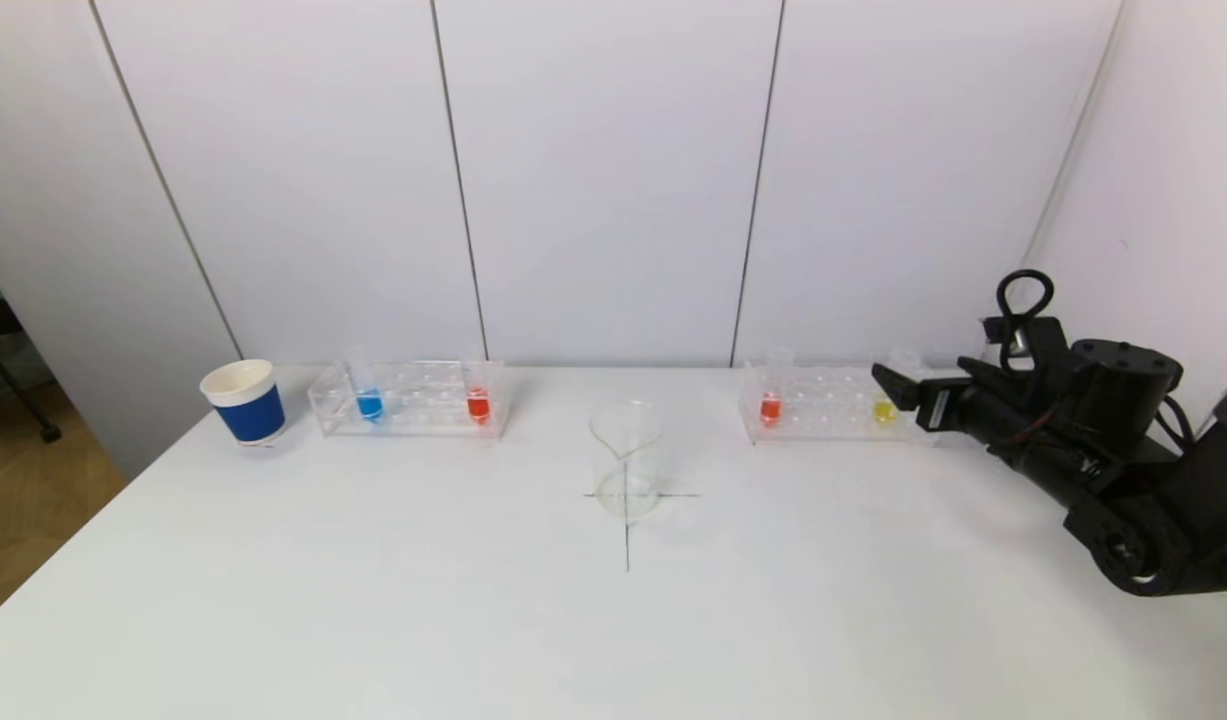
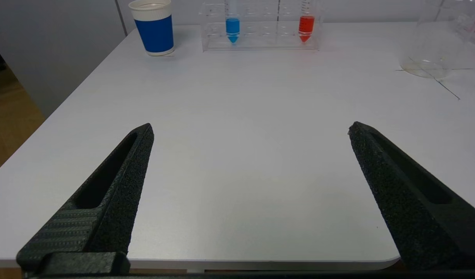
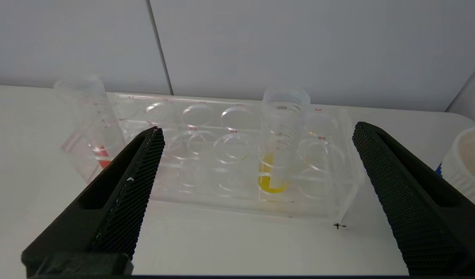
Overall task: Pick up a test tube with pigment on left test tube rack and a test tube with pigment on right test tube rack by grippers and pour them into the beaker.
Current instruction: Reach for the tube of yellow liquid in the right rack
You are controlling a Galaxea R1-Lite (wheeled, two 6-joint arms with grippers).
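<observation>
The left clear rack (image 1: 413, 400) holds a blue-pigment tube (image 1: 369, 400) and a red-pigment tube (image 1: 478, 402); both show in the left wrist view (image 2: 232, 29) (image 2: 306, 27). The right clear rack (image 1: 828, 405) holds a red tube (image 1: 770, 403) and a yellow tube (image 1: 883, 408). An empty glass beaker (image 1: 627, 458) stands on a cross mark at the table's middle. My right gripper (image 3: 256, 133) is open and empty, just in front of the right rack, facing the yellow tube (image 3: 278, 162). My left gripper (image 2: 251, 130) is open and empty at the table's near left edge, out of the head view.
A blue and white paper cup (image 1: 243, 401) stands left of the left rack. Another white cup rim (image 3: 467, 162) shows beside the right rack in the right wrist view. White wall panels close the back. The table's left edge drops to a wooden floor.
</observation>
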